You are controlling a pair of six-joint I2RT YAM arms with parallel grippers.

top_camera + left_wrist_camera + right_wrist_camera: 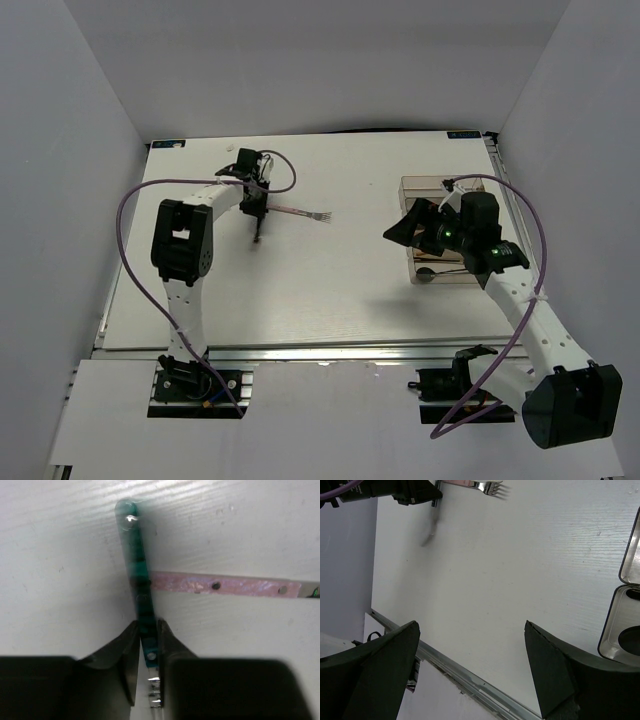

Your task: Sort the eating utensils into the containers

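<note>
Pinching the fork with the teal plastic handle and silver tines [132, 545], the left pincer [147, 627] has its two black fingers [125, 650] pressed against both sides of the handle, close to the tine end. Only the thickness of the handle separates the jaws. The rounded end of the handle points to 12 o'clock in the left wrist view, and there it crosses over the second fork with the glittery pink handle [225, 586], which lies flat on the white table [330, 290]. Whether the teal fork touches the table I cannot tell, because it looks blurred.

From above, this pincer is at 10 o'clock on the table, and the pink fork stretches from it toward 3 o'clock, tines last.

The right pincer [470, 665] is wide apart and holds nothing. It hangs over the clear brownish plastic tray with long compartments [415, 187] at 3 o'clock on the table. What looks like a black spoon [426, 272] lies at the 6 o'clock end of the tray.
</note>
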